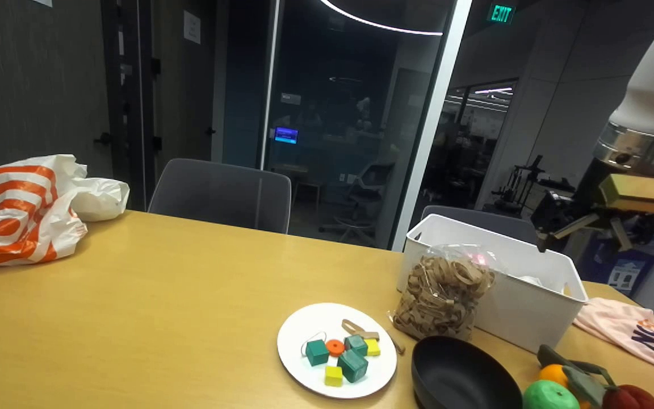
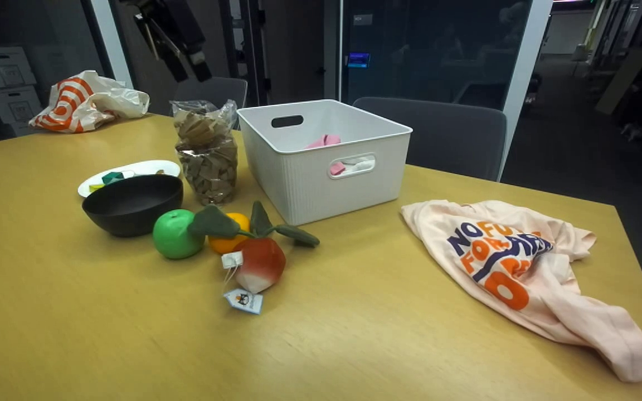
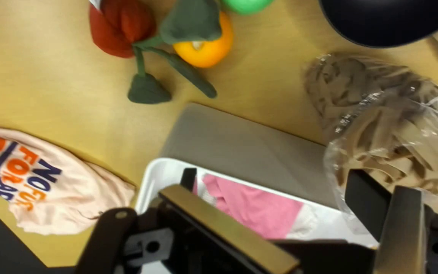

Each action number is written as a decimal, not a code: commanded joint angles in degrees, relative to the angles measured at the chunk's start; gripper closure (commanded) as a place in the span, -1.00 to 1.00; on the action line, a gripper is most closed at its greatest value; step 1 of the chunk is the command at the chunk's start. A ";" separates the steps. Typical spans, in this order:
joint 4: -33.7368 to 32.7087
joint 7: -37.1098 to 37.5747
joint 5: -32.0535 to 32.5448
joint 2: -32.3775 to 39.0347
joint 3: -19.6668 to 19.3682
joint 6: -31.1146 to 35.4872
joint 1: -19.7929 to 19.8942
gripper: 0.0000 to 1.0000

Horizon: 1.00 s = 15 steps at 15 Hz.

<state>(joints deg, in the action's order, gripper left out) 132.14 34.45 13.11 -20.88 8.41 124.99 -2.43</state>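
Pincer [image 3: 274, 177] wide, empty, high near bin [image 2: 321, 192]; pink cloth [image 3: 255, 209] inside looks light, soft, best pinched at a raised fold.

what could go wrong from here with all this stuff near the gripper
The gripper hangs open in midair; in the wrist view one of its fingers overlaps the clear bag, so coming down there might snag it.
The clear bag stands tall close by the bin, so a nudge might tip it, perhaps onto the bowl.
The apple sits beside the bowl and might roll if bumped.
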 commanded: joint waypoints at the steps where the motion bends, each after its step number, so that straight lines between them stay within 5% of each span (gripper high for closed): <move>1: -1.84 -2.74 -1.51 3.20 1.63 7.16 -0.54 -1.00; 7: -3.19 -6.31 -7.05 8.42 2.46 13.70 -2.61 -1.00; 15: -5.50 -12.94 -22.11 16.73 1.79 19.79 -5.51 -1.00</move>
<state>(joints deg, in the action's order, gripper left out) 128.41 24.35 -5.13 -7.03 10.77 142.47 -7.10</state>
